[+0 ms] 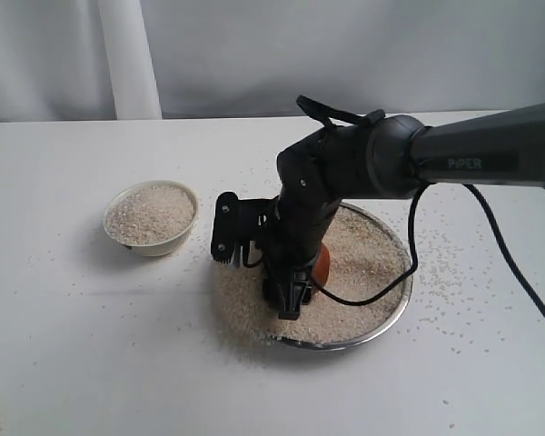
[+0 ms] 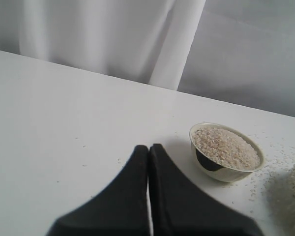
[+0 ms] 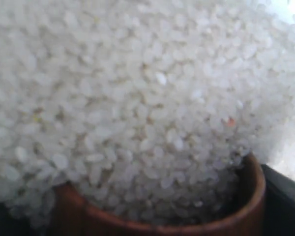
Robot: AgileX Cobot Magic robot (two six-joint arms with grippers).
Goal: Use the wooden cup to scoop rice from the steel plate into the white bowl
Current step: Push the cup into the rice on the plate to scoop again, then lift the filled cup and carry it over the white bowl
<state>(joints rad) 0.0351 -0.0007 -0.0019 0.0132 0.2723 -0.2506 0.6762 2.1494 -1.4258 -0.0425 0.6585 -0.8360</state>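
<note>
The steel plate (image 1: 396, 316) lies right of centre, covered with rice (image 1: 368, 259). My right gripper (image 1: 289, 295) reaches down into it, shut on the wooden cup (image 1: 322, 265), which is pressed into the grains. In the right wrist view the cup's reddish-brown rim (image 3: 251, 194) sits tilted against a heap of rice (image 3: 137, 98) that fills its mouth. The white bowl (image 1: 152, 218) stands to the plate's left, filled with rice. My left gripper (image 2: 148, 150) is shut and empty, hovering over bare table beside the bowl (image 2: 227, 153). The left arm is out of the exterior view.
Loose grains are scattered over the white table (image 1: 64, 345), with a spill beside the plate's left edge (image 1: 229, 295). A black cable (image 1: 509, 263) trails from the right arm. A pale curtain (image 1: 127, 54) hangs behind the table.
</note>
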